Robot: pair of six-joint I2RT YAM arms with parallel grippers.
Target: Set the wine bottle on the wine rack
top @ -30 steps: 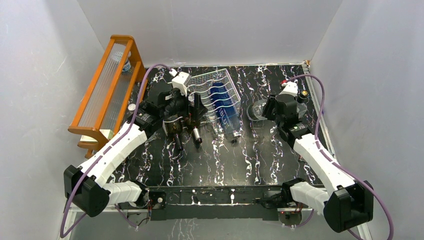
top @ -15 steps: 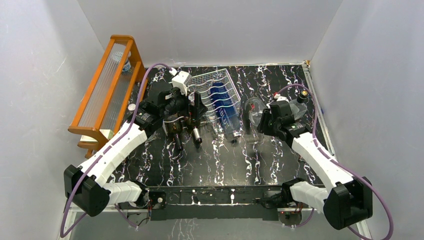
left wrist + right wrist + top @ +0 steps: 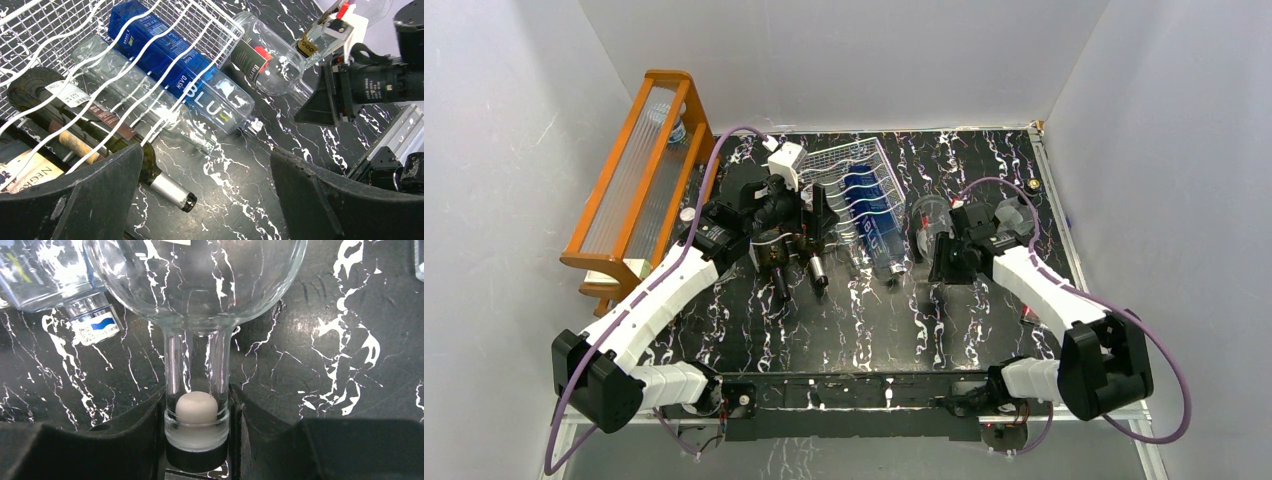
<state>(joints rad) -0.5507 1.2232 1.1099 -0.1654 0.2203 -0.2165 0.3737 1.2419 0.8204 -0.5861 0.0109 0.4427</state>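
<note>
Gripping wine bottle (image 3: 200,285) neck with right gripper (image 3: 197,415), just beside wine rack (image 3: 836,165); hovering over rack with left gripper (image 3: 207,155) wide open

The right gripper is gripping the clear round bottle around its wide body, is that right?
Not quite. The right gripper is gripping the clear round bottle around its narrow neck, not its wide body. The right wrist view shows it.
</note>
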